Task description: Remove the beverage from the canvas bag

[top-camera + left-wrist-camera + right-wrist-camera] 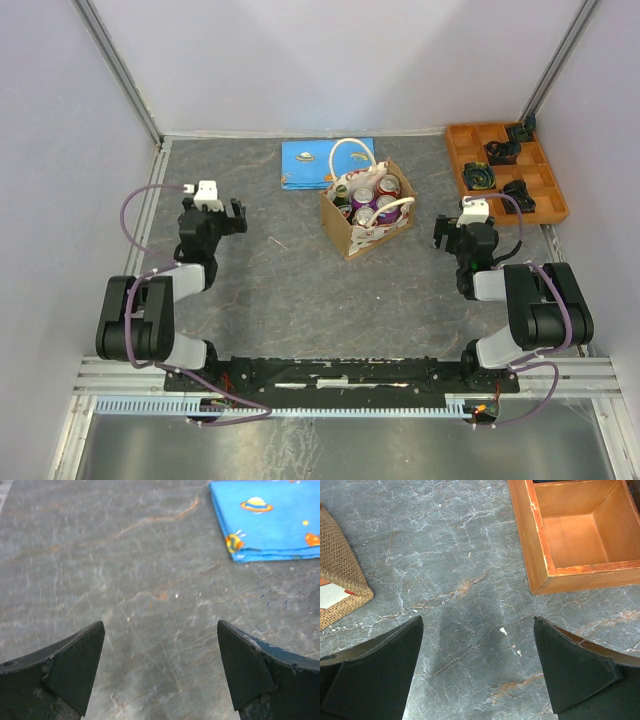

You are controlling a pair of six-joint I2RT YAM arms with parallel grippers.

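Both hands empty and clear of the canvas bag (362, 237); no beverage lifted yet.

Risks as we judge them: the cans (371, 200) stand packed tight inside the bag, so a finger may find no gap and shove a neighbouring can or tip the bag. The bag looks light and could ride up with a gripped can unless it is braced. The white rope handle (402, 205) lies across the bag's mouth and could snag a finger. Pose: the left hand (160, 630) hangs low over bare bench (290, 290) well to the left of the bag, with its fingers spread wide and nothing between them. It points toward the blue folded cloth (265, 520) behind the bag. The right hand (477, 625), near the bag's right side, is likewise wide open and holds nothing. It sits between the bag and the orange wooden tray (540, 555).
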